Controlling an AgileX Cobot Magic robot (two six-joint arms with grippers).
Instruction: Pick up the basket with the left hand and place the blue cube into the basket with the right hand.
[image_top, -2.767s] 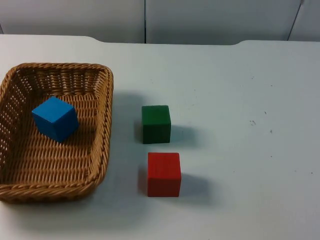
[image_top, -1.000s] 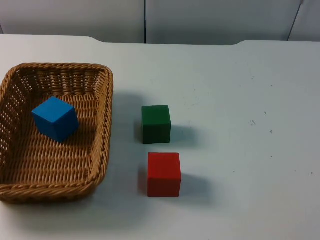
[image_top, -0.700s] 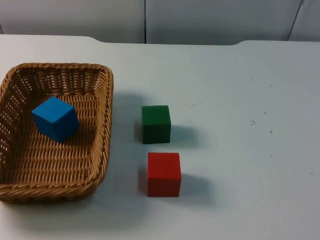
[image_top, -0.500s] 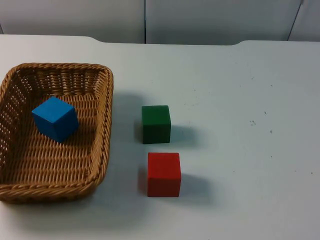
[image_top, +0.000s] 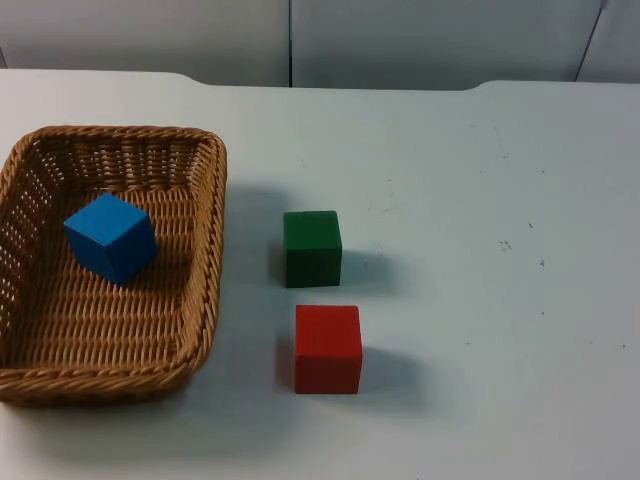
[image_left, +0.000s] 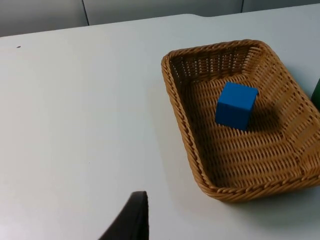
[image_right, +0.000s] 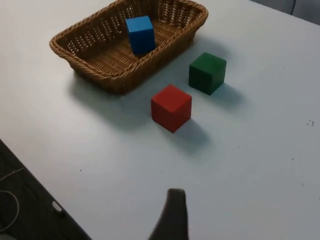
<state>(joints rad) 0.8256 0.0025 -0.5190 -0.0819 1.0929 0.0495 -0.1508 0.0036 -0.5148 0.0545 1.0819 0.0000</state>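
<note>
Basket (image_top: 205, 250) holding blue cube (image_top: 110, 237) sits on white table (image_top: 480, 200).

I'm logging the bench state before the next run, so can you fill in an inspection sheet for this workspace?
Surface: white table top, a few small dark specks.
Job's things: woven brown wicker basket resting on the table; blue cube already inside it, tilted.
Clutter: green cube and red cube beside the basket, apart from each other.
Grippers: left gripper, one black fingertip above bare table; right gripper, one fingertip above the table near its edge. Both wait.
Cables: a white one on the dark floor beside the table.
Surroundings: grey partition wall.
</note>
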